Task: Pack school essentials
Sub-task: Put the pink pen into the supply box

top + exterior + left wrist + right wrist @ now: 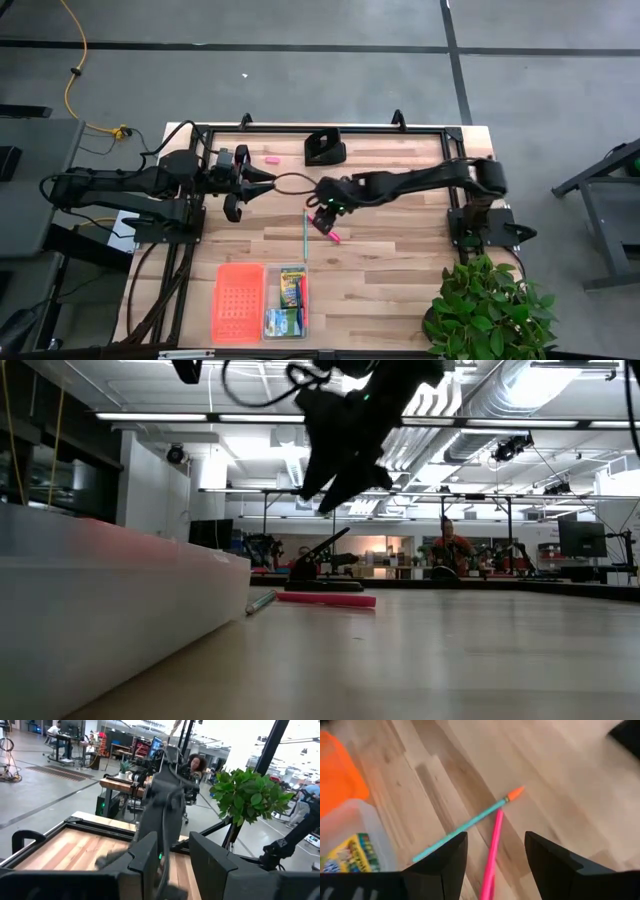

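Right gripper (495, 857) hangs over two pens at mid-bench, fingers spread and pinching nothing.

The pink pen (491, 854) and the blue pen (465, 826) lie on the bench (400, 260), their far ends meeting. At the near edge a clear bin (286, 322) holds the yellow-green crayon box (291, 286), with an orange lid (238, 301) just left of it. The left gripper (243, 192) waits left of centre, its fingers (145, 862) partly apart and holding nothing.

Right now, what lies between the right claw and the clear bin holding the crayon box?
In the high view, only bare tabletop separates the open right claw from the bin, plus the teal pencil and pink pen.
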You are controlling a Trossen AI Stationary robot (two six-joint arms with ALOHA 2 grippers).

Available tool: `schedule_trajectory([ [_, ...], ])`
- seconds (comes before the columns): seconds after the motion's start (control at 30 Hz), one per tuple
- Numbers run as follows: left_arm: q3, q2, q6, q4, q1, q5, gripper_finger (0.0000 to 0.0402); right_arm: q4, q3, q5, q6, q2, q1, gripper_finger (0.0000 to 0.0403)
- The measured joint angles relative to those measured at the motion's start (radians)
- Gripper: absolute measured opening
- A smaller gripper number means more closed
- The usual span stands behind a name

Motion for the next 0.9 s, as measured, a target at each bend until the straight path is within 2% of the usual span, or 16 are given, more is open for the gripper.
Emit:
schedule_trajectory([
  [0.27,0.000,0.000,0.000,0.000,0.000,0.001,0.0103,-0.068,0.073,-0.002,0.082,0.175,0.000,0.0189],
  [0.43,0.000,0.000,0.000,0.000,0.000,0.001,0.0104,-0.088,0.073,-0.002,0.126,0.207,0.000,0.0189],
  [0.67,0.000,0.000,0.000,0.001,0.000,-0.002,0.0104,-0.072,0.073,-0.050,0.124,0.229,0.000,0.0189],
  [0.9,0.000,0.000,0.000,0.001,0.000,-0.002,0.0104,-0.067,0.071,-0.052,0.124,0.246,0.015,0.0189],
])
